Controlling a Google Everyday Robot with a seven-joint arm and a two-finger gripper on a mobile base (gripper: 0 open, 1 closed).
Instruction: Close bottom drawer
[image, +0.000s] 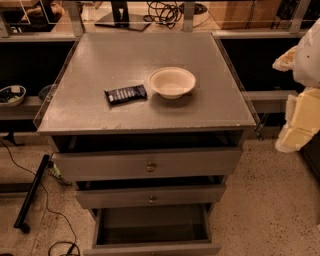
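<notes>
The bottom drawer of the grey cabinet is pulled far out. Its dark boxy interior is open to view and looks empty. Its slim front panel runs along the lower edge of the camera view, and its knob is cut off there. My gripper is a white and yellowish shape at the right edge, beside the cabinet's right side well above tabletop height. It is well above and to the right of the bottom drawer and touches nothing.
The widest top drawer and the middle drawer each stand slightly out. A white bowl and a dark snack bar lie on the cabinet top. A black pole and cables lie on the floor at left.
</notes>
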